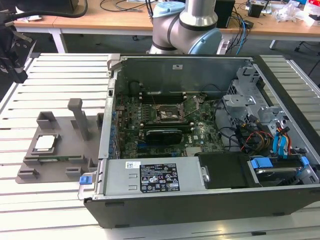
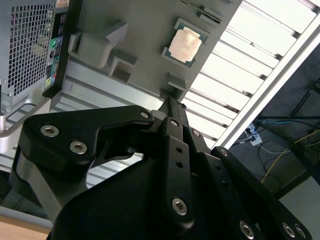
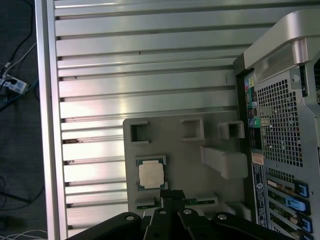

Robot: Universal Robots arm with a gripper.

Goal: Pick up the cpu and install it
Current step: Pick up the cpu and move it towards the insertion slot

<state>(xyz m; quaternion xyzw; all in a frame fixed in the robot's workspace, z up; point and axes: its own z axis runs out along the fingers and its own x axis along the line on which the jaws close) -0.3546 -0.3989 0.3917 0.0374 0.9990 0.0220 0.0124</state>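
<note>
Aluminium slatted surface [image 1: 55, 75] carries the whole setup: a flat grey plastic fixture plate with raised blocks [image 1: 60, 165] on the exterior view's left, and just beside it an open black desktop computer case lying on its side [image 1: 200, 205]. The cpu [image 1: 45, 143], a small square chip with a silver-grey metal top, lies flat, top up, in a recessed seat on that plate, outside the case. In both wrist views the black hand [image 3: 171, 192] has its fingers together and holds nothing. Its tips point at the plate edge near the cpu [image 3: 151, 176] and are clear of it. Inside the case the green motherboard [image 1: 200, 135] shows its dark square socket frame [image 1: 169, 114] with the lid tilted up. The grey-blue arm base [image 1: 187, 27] stands behind the case. At the back of the room is a second, wood-topped surface [image 1: 100, 21] with cables. The dark floor [image 3: 20, 160] beside the slats has a white power strip [image 3: 13, 85].
</note>
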